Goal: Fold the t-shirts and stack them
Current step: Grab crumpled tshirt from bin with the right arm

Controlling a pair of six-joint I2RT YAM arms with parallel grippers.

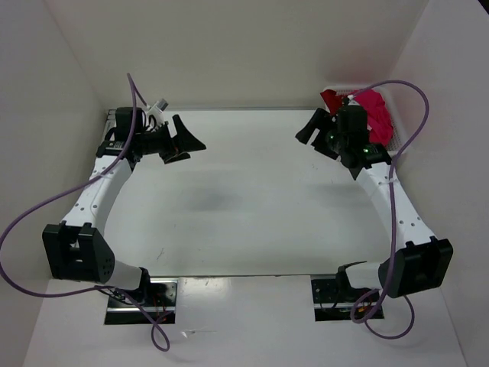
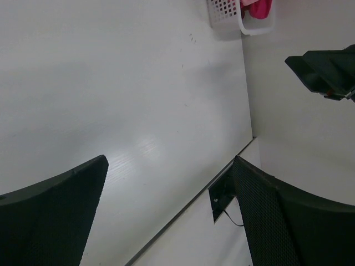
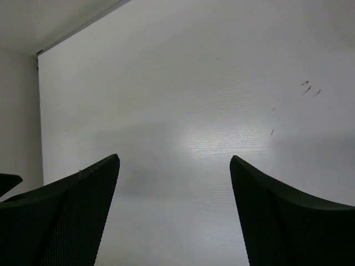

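While the right claw (image 1: 317, 138) and the left claw (image 1: 182, 145) both stand wide open and grip nothing, we find the t-shirts (image 1: 373, 113) bunched in a white mesh basket (image 2: 223, 10) at the far right corner of the worktop (image 1: 244, 199). They lie just behind the right claw, apart from it, and well apart from the left claw. We make out a dark red shirt (image 1: 330, 99) and a magenta shirt (image 1: 376, 107); the right arm (image 1: 397, 206) covers part of them, the left wrist view cuts the basket off, and their number we cannot tell.
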